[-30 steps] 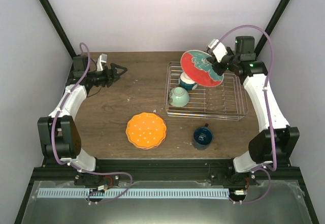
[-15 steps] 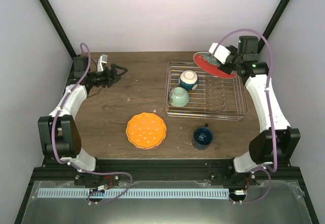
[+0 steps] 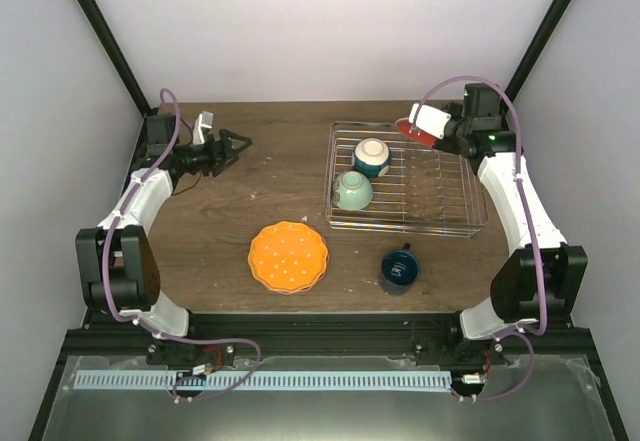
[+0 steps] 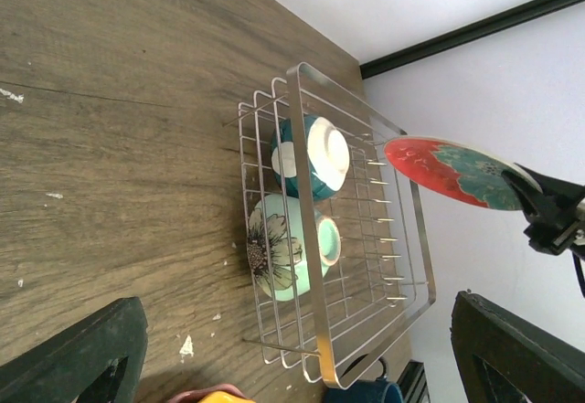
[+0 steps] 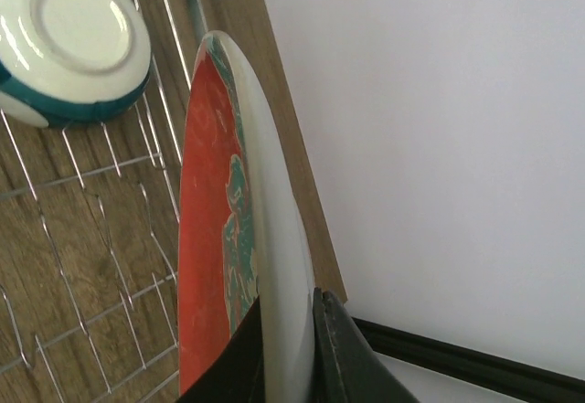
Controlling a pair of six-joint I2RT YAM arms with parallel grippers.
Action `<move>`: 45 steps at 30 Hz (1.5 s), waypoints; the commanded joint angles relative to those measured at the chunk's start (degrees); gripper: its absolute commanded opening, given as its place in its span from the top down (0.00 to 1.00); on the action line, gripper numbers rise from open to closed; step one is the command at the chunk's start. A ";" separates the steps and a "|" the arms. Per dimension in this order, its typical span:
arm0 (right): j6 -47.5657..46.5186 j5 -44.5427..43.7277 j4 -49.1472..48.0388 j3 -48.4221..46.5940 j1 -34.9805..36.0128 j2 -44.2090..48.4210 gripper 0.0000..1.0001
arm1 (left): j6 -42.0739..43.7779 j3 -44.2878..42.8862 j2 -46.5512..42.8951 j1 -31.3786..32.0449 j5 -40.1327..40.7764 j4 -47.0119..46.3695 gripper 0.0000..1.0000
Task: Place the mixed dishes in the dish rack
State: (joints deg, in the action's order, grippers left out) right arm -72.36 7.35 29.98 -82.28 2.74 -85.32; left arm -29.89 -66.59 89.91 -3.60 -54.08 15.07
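The dish rack (image 3: 405, 229) stands at the right back of the table. A cream bowl with blue outside (image 3: 371, 157) and a pale green bowl (image 3: 352, 190) lie upside down in its left end. My right gripper (image 3: 452, 139) is shut on the rim of the red-and-teal plate (image 3: 416, 131), held nearly on edge above the rack's back right corner; in the right wrist view the plate (image 5: 219, 238) is pinched between the fingers (image 5: 338, 357). The orange dotted plate (image 3: 288, 257) and dark blue mug (image 3: 399, 269) sit on the table. My left gripper (image 3: 238, 142) is open and holds nothing, at the back left.
In the left wrist view the rack (image 4: 311, 193), both bowls and the raised plate (image 4: 448, 170) show ahead of the wide-open left fingers (image 4: 82, 357). A pink rim peeks from under the orange plate. White walls close in the table at the back and sides.
The right arm has carried the red-and-teal plate back and to the right, turning it from face-on to nearly edge-on. The left arm has not moved.
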 commanded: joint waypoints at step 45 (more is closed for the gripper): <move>-7.19 3.85 -23.70 11.45 1.56 -3.58 0.87 | -2.12 2.40 -1.23 0.95 2.24 -3.63 0.08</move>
State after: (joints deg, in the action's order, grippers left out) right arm -80.18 10.39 15.16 -70.26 3.95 -89.41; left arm -32.58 -64.34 89.80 -2.94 -51.68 12.40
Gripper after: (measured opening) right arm 0.094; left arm 0.918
